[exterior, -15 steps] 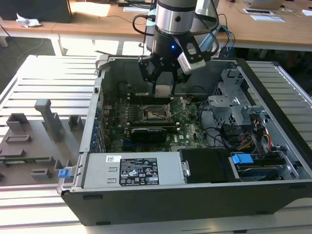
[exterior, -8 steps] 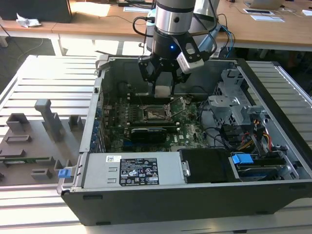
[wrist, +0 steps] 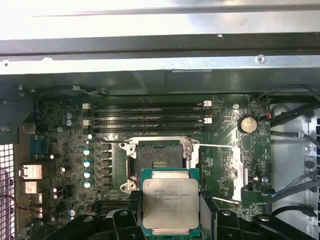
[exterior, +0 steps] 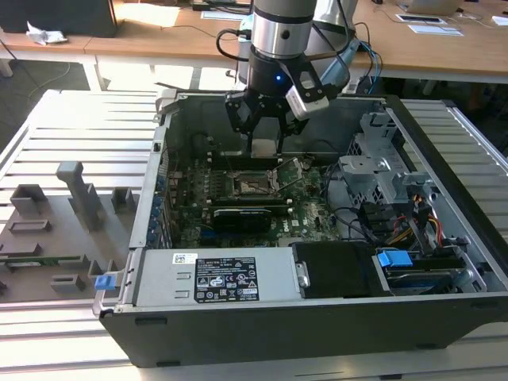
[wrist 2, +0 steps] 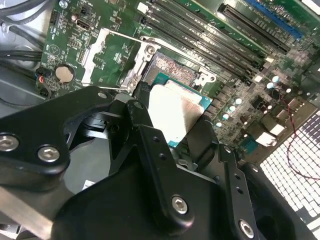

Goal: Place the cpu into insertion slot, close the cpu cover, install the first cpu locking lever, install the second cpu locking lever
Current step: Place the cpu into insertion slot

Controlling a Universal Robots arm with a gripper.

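My gripper (exterior: 263, 149) hangs inside the open computer case, shut on the cpu (wrist: 170, 202), a flat square chip with a dull silver top and a green rim. Black fingers (wrist 2: 205, 137) press on two opposite edges of the cpu (wrist 2: 175, 112). The chip hovers above the board, just off to one side of the bare insertion slot (wrist: 160, 162). The cpu cover (wrist: 236, 172), a thin silvery frame, stands flipped open beside the slot (wrist 2: 175, 70). In the second wrist view the cover (wrist 2: 115, 55) stands tilted up over the green board. Two thin locking levers (wrist: 216, 146) stand released along the socket.
The black case wall (exterior: 159, 167) and a drive cage (exterior: 389, 171) flank the motherboard. Memory slots (wrist: 150, 117) run beside the socket, and a long black card (exterior: 250, 214) lies across the board. A grey fixture tray (exterior: 55, 230) sits at the exterior view's left.
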